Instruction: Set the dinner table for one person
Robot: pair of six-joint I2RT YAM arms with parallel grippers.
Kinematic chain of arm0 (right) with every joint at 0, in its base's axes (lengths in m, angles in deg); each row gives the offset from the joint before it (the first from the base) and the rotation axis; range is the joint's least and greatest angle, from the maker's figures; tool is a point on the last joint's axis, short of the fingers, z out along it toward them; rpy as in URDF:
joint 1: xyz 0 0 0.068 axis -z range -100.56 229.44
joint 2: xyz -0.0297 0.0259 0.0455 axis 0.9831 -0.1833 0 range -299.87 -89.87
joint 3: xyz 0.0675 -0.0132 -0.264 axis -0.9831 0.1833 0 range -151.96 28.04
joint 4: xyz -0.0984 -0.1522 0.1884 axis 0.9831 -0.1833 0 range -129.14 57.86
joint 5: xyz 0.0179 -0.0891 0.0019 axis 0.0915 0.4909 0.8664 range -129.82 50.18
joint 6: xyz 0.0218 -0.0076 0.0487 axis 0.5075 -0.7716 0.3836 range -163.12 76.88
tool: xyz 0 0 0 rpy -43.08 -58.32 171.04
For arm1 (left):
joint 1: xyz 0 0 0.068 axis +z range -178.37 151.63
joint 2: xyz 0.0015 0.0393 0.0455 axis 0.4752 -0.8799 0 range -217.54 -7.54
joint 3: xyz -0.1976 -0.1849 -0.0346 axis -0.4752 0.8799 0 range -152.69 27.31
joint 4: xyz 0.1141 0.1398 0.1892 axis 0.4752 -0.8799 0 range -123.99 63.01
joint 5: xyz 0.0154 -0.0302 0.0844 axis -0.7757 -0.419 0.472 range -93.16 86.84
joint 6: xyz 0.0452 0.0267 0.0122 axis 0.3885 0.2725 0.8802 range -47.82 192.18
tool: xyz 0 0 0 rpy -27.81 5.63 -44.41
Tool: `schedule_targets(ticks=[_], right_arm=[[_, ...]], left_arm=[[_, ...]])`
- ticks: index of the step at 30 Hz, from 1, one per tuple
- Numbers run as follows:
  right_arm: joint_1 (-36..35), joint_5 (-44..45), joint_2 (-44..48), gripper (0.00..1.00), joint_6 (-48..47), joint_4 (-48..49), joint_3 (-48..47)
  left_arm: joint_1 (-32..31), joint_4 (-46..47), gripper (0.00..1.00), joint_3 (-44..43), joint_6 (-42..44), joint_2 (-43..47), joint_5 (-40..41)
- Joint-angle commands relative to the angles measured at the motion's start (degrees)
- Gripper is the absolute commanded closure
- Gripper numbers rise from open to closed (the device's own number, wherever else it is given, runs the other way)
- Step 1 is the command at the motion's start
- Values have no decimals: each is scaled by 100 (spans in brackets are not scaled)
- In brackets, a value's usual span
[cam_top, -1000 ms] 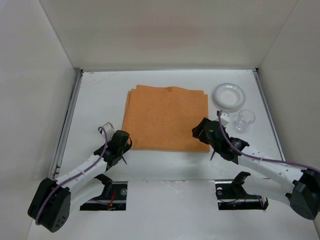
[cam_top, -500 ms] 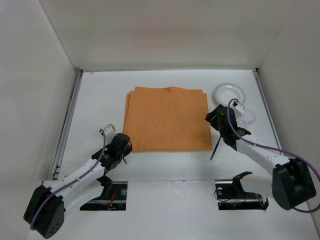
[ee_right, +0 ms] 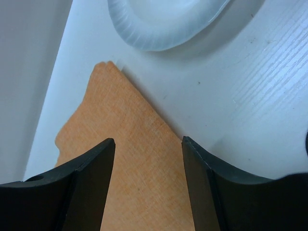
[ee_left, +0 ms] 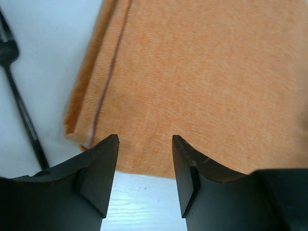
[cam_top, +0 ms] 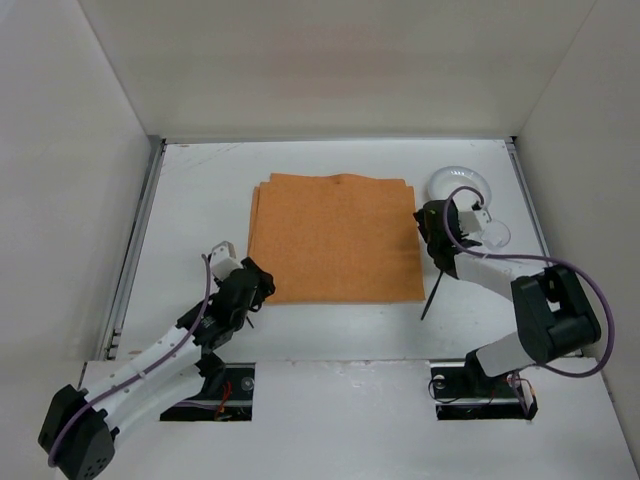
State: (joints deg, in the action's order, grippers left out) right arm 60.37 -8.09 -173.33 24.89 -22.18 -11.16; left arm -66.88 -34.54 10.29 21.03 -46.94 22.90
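Observation:
The dinner table (cam_top: pixel 195 200) is a white surface with an orange placemat (cam_top: pixel 335 240) in its middle. My left gripper (cam_top: pixel 258 282) hangs open over the mat's near left corner (ee_left: pixel 144 96), with nothing between its fingers. A black fork (ee_left: pixel 19 106) lies on the white surface just left of that corner. My right gripper (cam_top: pixel 428 218) stands open over the mat's right edge (ee_right: pixel 139 159), also with nothing in it. Right of the mat lies a thin black utensil (cam_top: pixel 431 297).
A white bowl (cam_top: pixel 460 185) sits at the back right, just beyond the right gripper, and shows at the top of the right wrist view as the bowl (ee_right: pixel 163 24). A clear glass (cam_top: pixel 493 235) stands right of the right wrist. Metal rails (cam_top: pixel 135 240) line the table's sides.
The left gripper has opened and risen a little over the mat's near left corner. The right arm swung away from the black utensil toward the bowl, staying open.

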Motion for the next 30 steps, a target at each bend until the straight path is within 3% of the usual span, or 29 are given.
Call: schedule_targets(ticks=[1, 8, 13, 16, 19, 22, 24, 26, 28, 29, 30], right_arm=[[101, 641, -240, 37, 984, 218, -360], [347, 581, -741, 37, 2155, 41, -553], [216, 335, -269, 37, 1349, 173, -589], [207, 343, 608, 38, 365, -1, -466], [372, 527, 1672, 43, -313, -895, -360], [838, 624, 2455, 59, -770, -2047, -360], [1259, 528, 2659, 83, -1191, -2628, -413], [1594, 466, 2703, 89, -1500, -3146, -465], [1892, 597, 2703, 87, -1702, -3490, -440], [2016, 615, 2703, 82, -1790, -3579, -396], [2148, 650, 2703, 70, -1939, -3606, -334]], left_arm=[[-197, 806, 54, -162, 264, -103, 188], [-592, 1467, 52, 84, 273, -209, 118], [-610, 1704, 51, 163, 422, -191, 118], [-610, 1984, 51, 242, 536, -200, 127], [-610, 2283, 51, 278, 598, -322, 118], [-645, 2679, 51, 374, 633, -481, 136], [-645, 2855, 51, 409, 668, -534, 118], [-680, 2935, 51, 479, 747, -464, 144], [-698, 2979, 51, 593, 800, -350, 206], [-689, 2996, 51, 638, 809, -297, 232], [-689, 2996, 51, 673, 818, -236, 232]])
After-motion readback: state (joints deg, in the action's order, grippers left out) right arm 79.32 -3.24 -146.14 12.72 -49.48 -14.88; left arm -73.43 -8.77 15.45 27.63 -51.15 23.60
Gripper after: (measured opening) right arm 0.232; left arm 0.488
